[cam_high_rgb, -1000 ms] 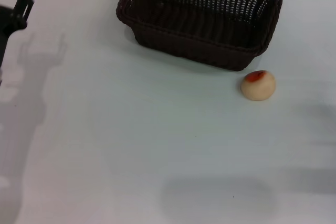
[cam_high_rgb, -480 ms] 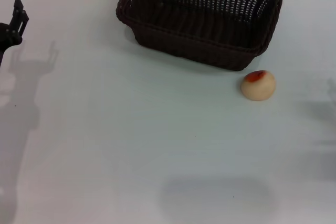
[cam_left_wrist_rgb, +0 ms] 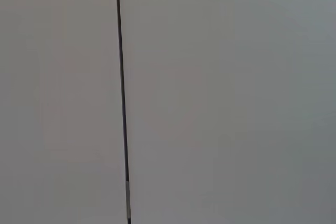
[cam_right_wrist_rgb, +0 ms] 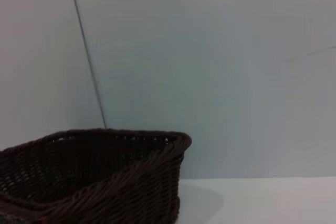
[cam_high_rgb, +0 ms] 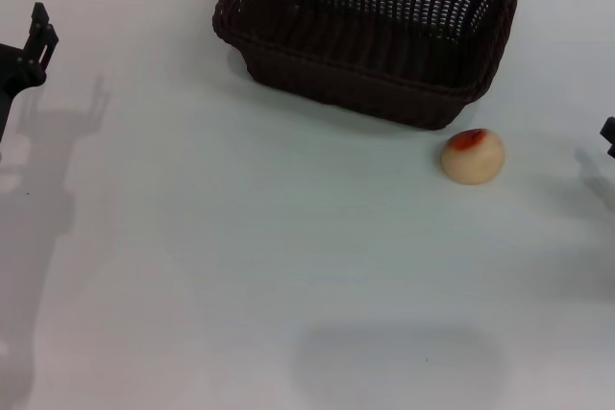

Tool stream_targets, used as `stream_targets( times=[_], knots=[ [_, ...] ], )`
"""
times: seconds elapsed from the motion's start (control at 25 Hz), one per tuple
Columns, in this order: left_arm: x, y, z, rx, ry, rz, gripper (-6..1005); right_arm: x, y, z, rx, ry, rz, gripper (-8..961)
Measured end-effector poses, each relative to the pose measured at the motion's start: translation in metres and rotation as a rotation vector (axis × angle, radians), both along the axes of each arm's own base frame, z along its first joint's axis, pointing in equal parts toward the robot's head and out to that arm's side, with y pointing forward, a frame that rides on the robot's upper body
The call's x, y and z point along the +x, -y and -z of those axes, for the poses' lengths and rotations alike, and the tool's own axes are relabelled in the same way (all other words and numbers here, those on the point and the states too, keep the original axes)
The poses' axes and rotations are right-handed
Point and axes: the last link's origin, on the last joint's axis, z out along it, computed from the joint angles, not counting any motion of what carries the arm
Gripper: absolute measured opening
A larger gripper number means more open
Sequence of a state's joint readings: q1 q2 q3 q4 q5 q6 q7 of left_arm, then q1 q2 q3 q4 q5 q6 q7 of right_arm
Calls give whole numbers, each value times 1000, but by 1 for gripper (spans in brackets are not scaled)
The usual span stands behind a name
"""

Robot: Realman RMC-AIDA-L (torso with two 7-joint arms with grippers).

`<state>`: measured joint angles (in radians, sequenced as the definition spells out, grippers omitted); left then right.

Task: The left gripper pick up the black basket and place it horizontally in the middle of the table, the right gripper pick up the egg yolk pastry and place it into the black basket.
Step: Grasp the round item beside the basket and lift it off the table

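Observation:
The black basket (cam_high_rgb: 370, 31) stands upright at the far middle of the white table (cam_high_rgb: 240, 266); it also shows in the right wrist view (cam_right_wrist_rgb: 94, 179). The egg yolk pastry (cam_high_rgb: 472, 156), pale with a red-orange patch, lies on the table just in front of the basket's right corner. My left gripper (cam_high_rgb: 34, 40) is at the far left edge, well apart from the basket. Only a black tip of my right gripper (cam_high_rgb: 609, 133) shows at the right edge, to the right of the pastry. The left wrist view shows only the wall.
A grey wall (cam_left_wrist_rgb: 210, 98) with a thin dark vertical seam (cam_left_wrist_rgb: 122, 98) stands behind the table. Arm shadows fall on the table at the left and right.
My left gripper drew back toward the left edge, then held. A tip of my right gripper has come into view at the right edge. Basket and pastry have not moved.

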<state>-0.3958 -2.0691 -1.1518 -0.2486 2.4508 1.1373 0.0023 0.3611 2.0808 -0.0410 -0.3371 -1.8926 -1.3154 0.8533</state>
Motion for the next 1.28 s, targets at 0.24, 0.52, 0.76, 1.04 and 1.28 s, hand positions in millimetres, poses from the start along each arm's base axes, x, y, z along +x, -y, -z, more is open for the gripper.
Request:
stream_targets(
  times=[0.24, 0.52, 0.76, 1.04, 1.28],
  knots=[
    [0, -1, 2, -9, 3, -5, 778, -3, -6, -9, -40, 24, -23, 722],
    [0, -4, 5, -31, 5, -23, 778, -12, -17, -27, -72, 30, -50, 722],
    [1, -6, 6, -38, 5, -22, 778, -28, -40, -52, -103, 43, -56, 723],
    [1, -7, 8, -46, 6, -28, 777, -43, -56, -71, -226, 98, 8, 723],
    [0, -7, 8, -47, 8, -32, 777, -58, -68, -76, -422, 220, 158, 723]
  ],
)
